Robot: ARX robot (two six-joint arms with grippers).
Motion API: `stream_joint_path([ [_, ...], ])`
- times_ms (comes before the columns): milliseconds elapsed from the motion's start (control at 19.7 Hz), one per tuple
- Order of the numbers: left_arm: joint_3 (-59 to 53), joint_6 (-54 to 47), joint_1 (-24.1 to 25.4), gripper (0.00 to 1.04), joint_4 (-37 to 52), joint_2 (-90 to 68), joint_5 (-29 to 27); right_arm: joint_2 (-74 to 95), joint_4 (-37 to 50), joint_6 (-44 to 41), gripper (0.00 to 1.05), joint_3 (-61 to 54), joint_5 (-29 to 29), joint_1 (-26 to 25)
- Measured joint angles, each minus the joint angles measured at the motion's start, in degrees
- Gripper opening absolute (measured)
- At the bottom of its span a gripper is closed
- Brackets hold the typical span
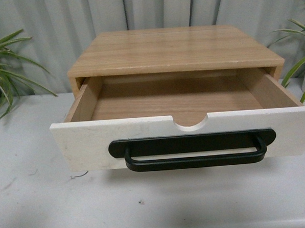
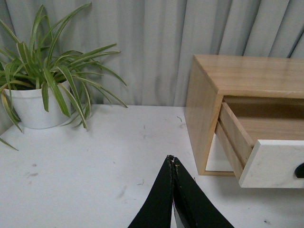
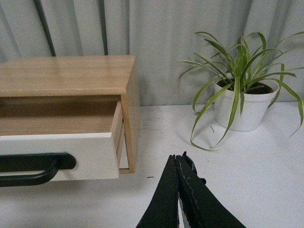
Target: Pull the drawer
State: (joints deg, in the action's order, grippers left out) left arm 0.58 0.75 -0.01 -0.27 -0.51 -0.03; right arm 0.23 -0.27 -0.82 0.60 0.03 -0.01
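Note:
The drawer (image 1: 92, 140) stands pulled well out of its light wood cabinet (image 1: 174, 49), its white front facing me with a semicircular notch in the top edge. A long black bar handle (image 1: 193, 150) runs across that front, and the inside is bare wood. Neither arm shows in the front view. My left gripper (image 2: 172, 158) is shut with nothing in it, over the white table to the left of the cabinet (image 2: 223, 80) and apart from the drawer (image 2: 275, 164). My right gripper (image 3: 178, 156) is shut too and holds nothing, to the right of the drawer (image 3: 90, 154).
A potted spider plant (image 2: 33, 104) stands at the table's back left, another plant (image 3: 242, 107) at the back right. A grey curtain (image 1: 51, 27) hangs behind. The white table (image 1: 162, 200) runs in front of the drawer.

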Motion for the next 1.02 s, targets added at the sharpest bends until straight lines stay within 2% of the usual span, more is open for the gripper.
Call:
stream_joint_path([
  [102, 0.00, 0.00, 0.00, 0.02, 0.07, 0.00, 0.00, -0.02, 0.07, 0.02, 0.02, 0.00, 0.00, 0.00],
  [152, 0.00, 0.02, 0.00, 0.06, 0.07, 0.00, 0.00, -0.02, 0.07, 0.00, 0.08, 0.00, 0.00, 0.00],
  [508, 0.00, 0.02, 0.00, 0.94, 0.07, 0.00, 0.00, -0.02, 0.07, 0.00, 0.98, 0.00, 0.00, 0.00],
  [558, 0.00, -0.11, 0.00, 0.99, 0.07, 0.00, 0.00, -0.02, 0.07, 0.04, 0.98, 0.00, 0.00, 0.00],
  [1015, 0.00, -0.13, 0.00, 0.98, 0.07, 0.00, 0.00, -0.02, 0.07, 0.04, 0.98, 0.00, 0.00, 0.00],
])
